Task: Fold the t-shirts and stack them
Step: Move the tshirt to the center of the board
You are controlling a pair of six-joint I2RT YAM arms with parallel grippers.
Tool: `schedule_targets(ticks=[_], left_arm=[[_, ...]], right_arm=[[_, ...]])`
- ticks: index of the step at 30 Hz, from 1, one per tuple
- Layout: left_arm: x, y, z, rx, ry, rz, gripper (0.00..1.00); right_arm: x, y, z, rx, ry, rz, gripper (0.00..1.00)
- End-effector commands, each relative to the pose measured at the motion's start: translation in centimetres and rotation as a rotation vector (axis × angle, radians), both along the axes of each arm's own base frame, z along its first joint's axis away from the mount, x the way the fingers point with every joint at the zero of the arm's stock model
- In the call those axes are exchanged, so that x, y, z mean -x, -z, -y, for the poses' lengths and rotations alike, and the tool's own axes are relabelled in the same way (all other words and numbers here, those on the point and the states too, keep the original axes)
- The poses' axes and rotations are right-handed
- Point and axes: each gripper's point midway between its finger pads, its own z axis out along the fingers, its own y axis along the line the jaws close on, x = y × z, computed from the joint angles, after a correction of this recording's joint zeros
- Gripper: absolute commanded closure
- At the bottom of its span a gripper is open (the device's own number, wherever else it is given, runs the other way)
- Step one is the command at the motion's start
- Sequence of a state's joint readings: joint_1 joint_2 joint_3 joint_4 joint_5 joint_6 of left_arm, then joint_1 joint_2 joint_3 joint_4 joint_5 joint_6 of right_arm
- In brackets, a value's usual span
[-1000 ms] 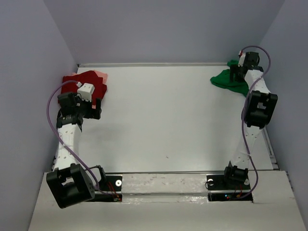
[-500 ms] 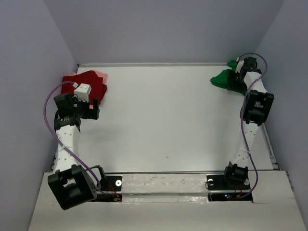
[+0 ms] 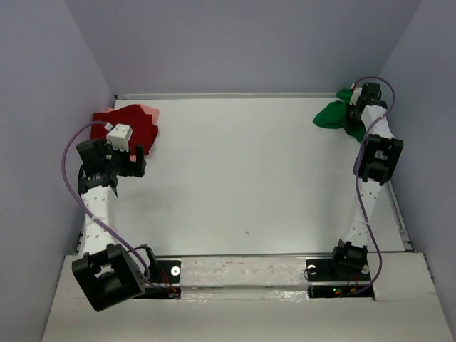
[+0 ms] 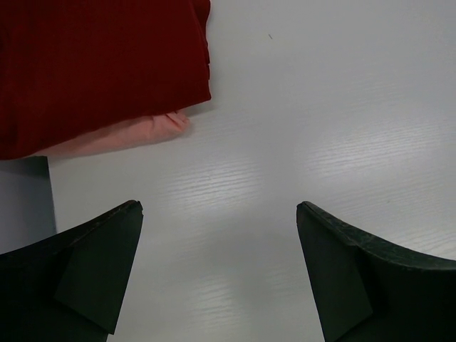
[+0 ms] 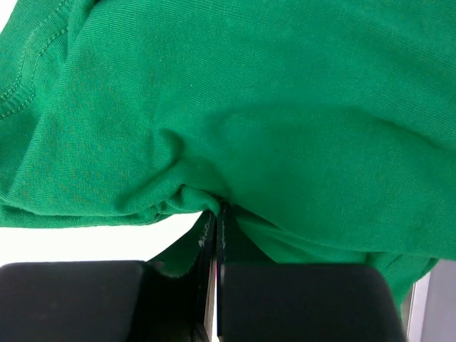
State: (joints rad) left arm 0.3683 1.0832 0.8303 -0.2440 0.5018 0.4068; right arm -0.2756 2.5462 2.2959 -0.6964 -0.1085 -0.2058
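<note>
Grasp on green t-shirt, far right corner

Top view: green t-shirt (image 3: 329,114) is bunched at the table's (image 3: 249,185) far right corner, with the right gripper (image 3: 354,115) on it. The dark red t-shirt (image 3: 128,122) lies over the pale pink t-shirt (image 3: 151,110) at the far left. The left gripper (image 3: 135,160) is just beside that pile, on its near side.

Left wrist: jaws spread wide, nothing between them, bare table below. Red hem and a sliver of pink lie ahead.

Right wrist: jaws clenched on a thin pinched fold of green cloth. My call: lift slowly, watch for slip, drag the shirt to open mid-table and spread it flat before folding.

No brand, label or print readable anywhere
</note>
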Motion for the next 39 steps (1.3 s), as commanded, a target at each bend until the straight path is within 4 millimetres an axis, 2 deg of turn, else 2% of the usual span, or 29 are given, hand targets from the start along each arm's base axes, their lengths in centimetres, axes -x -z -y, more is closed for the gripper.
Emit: schedule_targets(ticks=[1, 3, 6, 7, 10, 11, 13, 14, 17, 18, 20, 21, 24, 28, 29, 35, 36, 37, 38, 39], left_arm=[[0.1, -0.6, 0.4, 0.017, 0.016, 0.030, 0.01], [0.1, -0.7, 0.5, 0.020, 0.021, 0.033, 0.01], [0.1, -0.8, 0.6, 0.022, 0.025, 0.037, 0.01], [0.1, -0.9, 0.7, 0.024, 0.030, 0.041, 0.01], [0.1, -1.2, 0.9, 0.031, 0.038, 0.044, 0.01], [0.1, -1.2, 1.0, 0.035, 0.043, 0.046, 0.01], [0.1, -1.3, 1.1, 0.039, 0.052, 0.051, 0.01], [0.1, -1.4, 1.2, 0.041, 0.059, 0.056, 0.01], [0.2, -1.3, 1.6, 0.049, 0.073, 0.058, 0.01], [0.2, -1.4, 1.6, 0.050, 0.075, 0.060, 0.01], [0.2, -1.6, 1.9, 0.054, 0.087, 0.065, 0.01], [0.3, -1.7, 1.9, 0.055, 0.088, 0.067, 0.01], [0.4, -1.9, 1.9, 0.048, 0.088, 0.077, 0.01], [0.5, -2.4, 2.0, 0.043, 0.092, 0.090, 0.01], [0.5, -2.6, 2.0, 0.042, 0.095, 0.095, 0.01], [0.6, -2.5, 1.9, 0.036, 0.089, 0.097, 0.01], [0.6, -2.5, 1.9, 0.035, 0.090, 0.097, 0.01], [0.7, -2.6, 2.0, 0.034, 0.090, 0.099, 0.01], [0.6, -2.6, 1.9, 0.033, 0.090, 0.100, 0.01], [0.6, -2.5, 1.9, 0.035, 0.091, 0.097, 0.01]], right_arm=[[1.3, 1.5, -0.7, -0.048, -0.018, -0.059, 1.00], [2.3, 0.6, -2.0, -0.098, -0.069, -0.081, 1.00], [4.3, -2.8, -5.3, -0.189, -0.202, -0.085, 1.00], [5.9, -4.9, -7.7, -0.220, -0.268, -0.098, 1.00], [9.3, -8.3, -11.8, -0.212, -0.435, -0.115, 1.00], [11.0, -11.0, -14.2, -0.178, -0.531, -0.087, 1.00], [12.9, -14.1, -16.7, -0.148, -0.613, -0.052, 1.00], [14.5, -17.7, -18.9, -0.117, -0.676, 0.001, 1.00], [16.6, -23.7, -21.7, -0.094, -0.746, 0.100, 1.00], [16.7, -28.2, -22.4, -0.073, -0.751, 0.210, 1.00], [17.8, -31.8, -23.4, -0.090, -0.764, 0.281, 1.00], [18.0, -34.6, -23.4, -0.074, -0.759, 0.353, 1.00], [18.5, -35.7, -23.6, -0.080, -0.749, 0.387, 1.00], [19.3, -34.4, -24.6, -0.133, -0.788, 0.391, 1.00], [19.4, -33.3, -24.8, -0.155, -0.794, 0.364, 1.00], [19.0, -32.7, -24.6, -0.146, -0.785, 0.365, 1.00], [18.9, -32.2, -24.5, -0.143, -0.782, 0.349, 0.87], [18.8, -32.0, -24.4, -0.136, -0.782, 0.343, 0.66], [18.8, -31.7, -24.2, -0.131, -0.772, 0.332, 0.57], [18.5, -31.4, -24.0, -0.123, -0.759, 0.329, 0.38]])
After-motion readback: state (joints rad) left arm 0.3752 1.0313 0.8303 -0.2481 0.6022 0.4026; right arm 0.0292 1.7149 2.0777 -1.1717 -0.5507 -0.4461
